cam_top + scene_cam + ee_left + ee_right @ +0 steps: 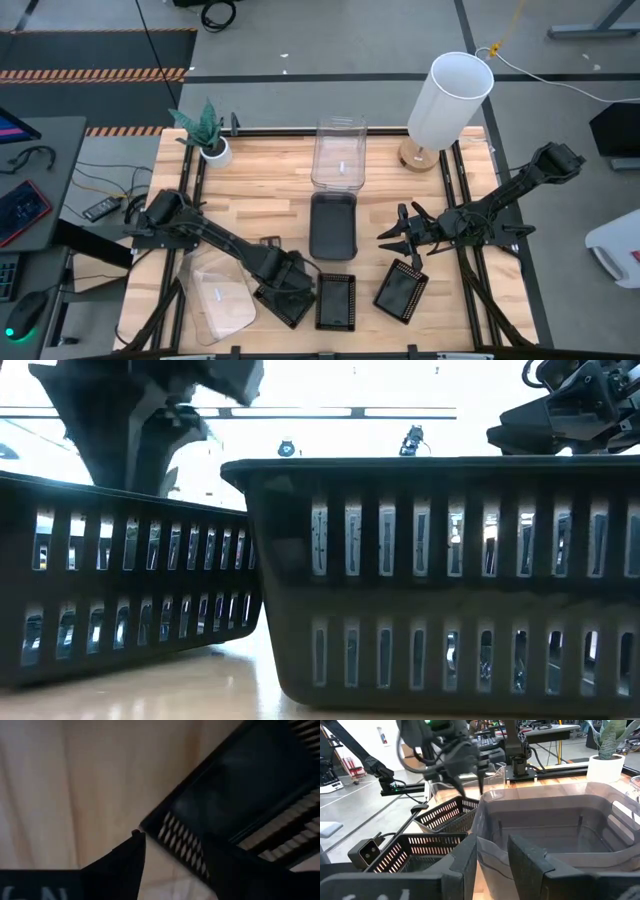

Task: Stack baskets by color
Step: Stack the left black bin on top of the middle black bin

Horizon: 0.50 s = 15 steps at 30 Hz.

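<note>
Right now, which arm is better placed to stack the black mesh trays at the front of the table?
Left. The left pincer hangs open right over the leftmost black mesh tray, beside the middle tray. The right pincer sits by the smoky grey basket, with only the right-hand tray near it.

Mesh trays (335, 301) before grey basket (333, 226)
</note>
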Each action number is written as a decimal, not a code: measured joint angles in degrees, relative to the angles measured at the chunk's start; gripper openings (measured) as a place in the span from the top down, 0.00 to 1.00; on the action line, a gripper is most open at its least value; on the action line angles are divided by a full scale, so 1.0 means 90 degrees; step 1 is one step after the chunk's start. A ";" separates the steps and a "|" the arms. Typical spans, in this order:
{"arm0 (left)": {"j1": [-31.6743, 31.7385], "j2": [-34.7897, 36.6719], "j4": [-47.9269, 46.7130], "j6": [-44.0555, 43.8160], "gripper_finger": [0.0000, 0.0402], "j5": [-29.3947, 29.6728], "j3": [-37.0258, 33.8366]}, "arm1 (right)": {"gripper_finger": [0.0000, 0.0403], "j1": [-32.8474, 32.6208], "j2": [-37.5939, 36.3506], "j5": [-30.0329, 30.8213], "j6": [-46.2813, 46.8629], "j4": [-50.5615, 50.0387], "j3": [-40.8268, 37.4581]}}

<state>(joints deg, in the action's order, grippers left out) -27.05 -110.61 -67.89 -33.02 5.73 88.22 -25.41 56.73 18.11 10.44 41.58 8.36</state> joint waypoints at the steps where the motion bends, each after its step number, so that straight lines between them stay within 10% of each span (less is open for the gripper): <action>1: 0.0000 0.0000 -0.0179 -0.0227 0.52 -0.0008 -0.0016 | 0.72 0.0000 0.0000 0.0000 0.0006 0.0006 0.0000; 15: 0.0286 0.0027 -0.0331 -0.0881 0.57 -0.0461 -0.0499 | 0.72 0.0000 0.0000 0.0000 0.0034 0.0025 0.0000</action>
<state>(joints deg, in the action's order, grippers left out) -24.48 -110.37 -70.87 -40.95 1.58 83.72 -25.41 56.73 18.11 10.74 41.81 8.36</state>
